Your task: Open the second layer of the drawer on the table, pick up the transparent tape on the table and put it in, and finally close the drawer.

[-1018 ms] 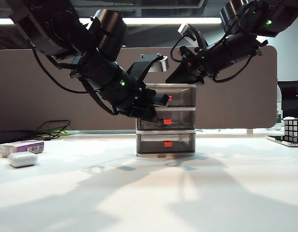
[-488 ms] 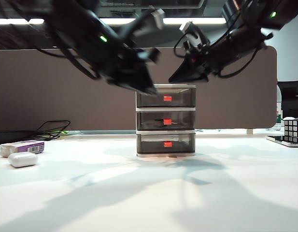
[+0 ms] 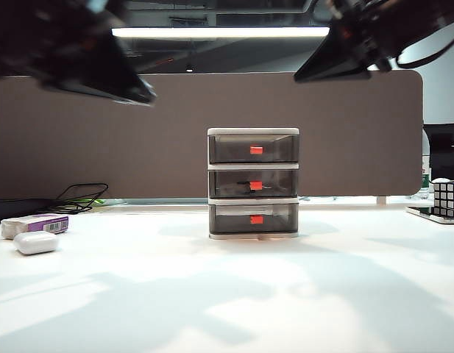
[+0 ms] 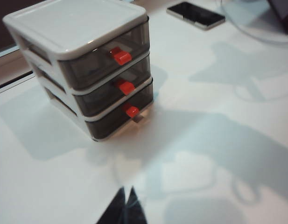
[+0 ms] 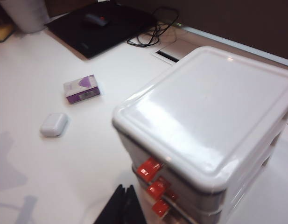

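Both closed tools, left tool (image 4: 125,198) and right tool (image 5: 125,195), hang above the drawer (image 3: 253,183)

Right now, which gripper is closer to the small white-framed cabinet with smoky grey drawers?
Right. The right gripper hangs just above the cabinet, up right; the left gripper sits farther off, up left.

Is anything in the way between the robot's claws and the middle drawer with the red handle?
Nothing visible is. The left gripper and the right gripper hang high above the table, both shut, one on each side. The second layer of the drawer is closed, and nothing stands in front of it.
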`<act>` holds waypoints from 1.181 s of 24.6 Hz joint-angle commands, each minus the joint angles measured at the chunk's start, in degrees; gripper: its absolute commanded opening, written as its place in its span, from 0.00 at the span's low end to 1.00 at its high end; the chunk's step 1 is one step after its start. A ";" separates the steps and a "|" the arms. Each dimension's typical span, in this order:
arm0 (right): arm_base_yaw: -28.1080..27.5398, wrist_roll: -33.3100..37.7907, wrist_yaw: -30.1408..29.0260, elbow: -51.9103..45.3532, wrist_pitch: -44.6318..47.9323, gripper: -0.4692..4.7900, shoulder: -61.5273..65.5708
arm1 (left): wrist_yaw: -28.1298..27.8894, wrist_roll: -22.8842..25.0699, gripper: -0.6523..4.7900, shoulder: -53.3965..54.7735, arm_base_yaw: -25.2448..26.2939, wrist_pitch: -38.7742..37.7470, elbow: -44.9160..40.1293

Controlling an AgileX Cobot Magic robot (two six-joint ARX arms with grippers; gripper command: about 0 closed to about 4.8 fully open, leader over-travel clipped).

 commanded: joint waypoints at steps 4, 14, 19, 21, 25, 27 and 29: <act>1.73 7.93 6.78 -22.58 9.09 0.08 -19.87 | -3.10 -8.94 0.11 -15.87 -4.90 -0.59 -9.99; 2.19 12.39 15.54 -40.98 4.52 0.08 -48.15 | -6.60 -9.75 0.11 -35.95 -9.01 -10.32 -16.00; 2.16 14.43 19.12 -45.86 -5.07 0.08 -61.37 | -8.70 -11.47 0.11 -48.83 -9.01 -14.38 -19.41; 2.16 14.40 19.69 -46.64 -7.50 0.08 -64.22 | -9.70 -11.54 0.11 -51.87 -9.01 -15.02 -20.50; 2.19 14.91 19.87 -49.09 -12.50 0.08 -72.11 | -9.55 -13.25 0.11 -52.89 -8.68 -16.70 -21.62; 1.99 15.06 21.55 -50.12 -16.85 0.08 -76.46 | -9.66 -13.18 0.11 -53.05 -8.61 -18.51 -21.70; 2.03 15.06 22.05 -50.90 -19.32 0.08 -79.30 | -9.73 -12.81 0.11 -53.05 -8.59 -19.54 -21.77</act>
